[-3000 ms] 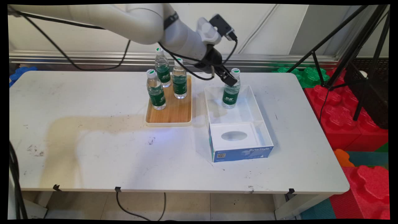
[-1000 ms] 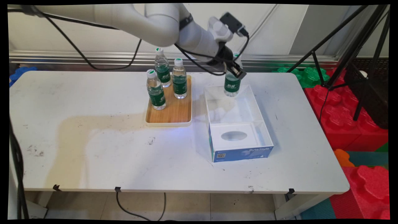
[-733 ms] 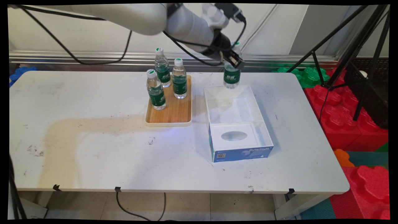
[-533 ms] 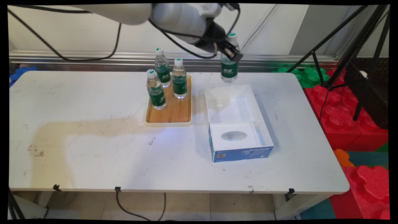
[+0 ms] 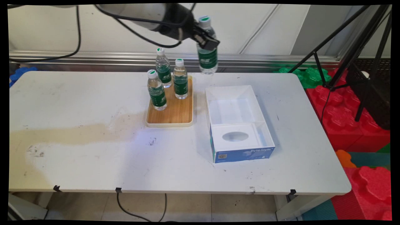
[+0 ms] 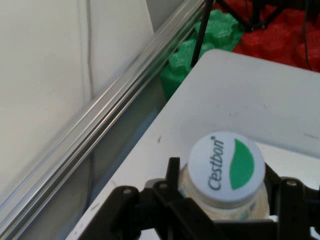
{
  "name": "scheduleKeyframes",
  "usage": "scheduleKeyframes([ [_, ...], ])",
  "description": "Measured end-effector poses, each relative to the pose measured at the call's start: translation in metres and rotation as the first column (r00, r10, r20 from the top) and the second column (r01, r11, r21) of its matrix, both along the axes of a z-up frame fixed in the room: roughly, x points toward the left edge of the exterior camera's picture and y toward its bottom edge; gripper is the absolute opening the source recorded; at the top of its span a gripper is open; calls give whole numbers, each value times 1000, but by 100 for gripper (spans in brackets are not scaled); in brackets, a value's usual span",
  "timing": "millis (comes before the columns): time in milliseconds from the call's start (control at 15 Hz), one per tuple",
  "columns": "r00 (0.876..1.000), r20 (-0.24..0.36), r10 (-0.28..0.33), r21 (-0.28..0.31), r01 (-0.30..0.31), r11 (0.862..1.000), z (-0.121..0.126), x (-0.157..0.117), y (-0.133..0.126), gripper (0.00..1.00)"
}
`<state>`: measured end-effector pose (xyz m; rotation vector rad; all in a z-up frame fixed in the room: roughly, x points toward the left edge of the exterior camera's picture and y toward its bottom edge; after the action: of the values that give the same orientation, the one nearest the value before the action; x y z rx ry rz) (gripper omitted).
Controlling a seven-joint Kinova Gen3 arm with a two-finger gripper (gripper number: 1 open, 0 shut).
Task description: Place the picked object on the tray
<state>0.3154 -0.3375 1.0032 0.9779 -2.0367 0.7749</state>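
Here the gripper [image 5: 207, 42] is clamped on the neck of a water bottle [image 5: 207, 59], hanging high between the wooden tray [image 5: 170, 117] and the open box [image 5: 237, 123]. A loose neck grip could let it swing, slip and fall.

The gripper [image 5: 206, 42] held a water bottle [image 5: 207, 59] high above the table [image 5: 93, 156], over its far edge, between the wooden tray [image 5: 170, 115] and the open box [image 5: 237, 125]. The tray sat left of the box, near it. Three water bottles [image 5: 157, 93] stood on the tray's far half: one in front at the left, two behind. An insert with an oval hole [image 5: 235, 136] lay in the box's near end.
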Motion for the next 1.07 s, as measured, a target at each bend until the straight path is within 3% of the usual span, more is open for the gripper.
scheduleKeyframes([
  [467, 1000, 25, 10, 48, -11, 999, -13, 30, 27, 0],
  [1067, 998, 67, 21, 145, -30, 989, -65, 37, 16, 0],
])
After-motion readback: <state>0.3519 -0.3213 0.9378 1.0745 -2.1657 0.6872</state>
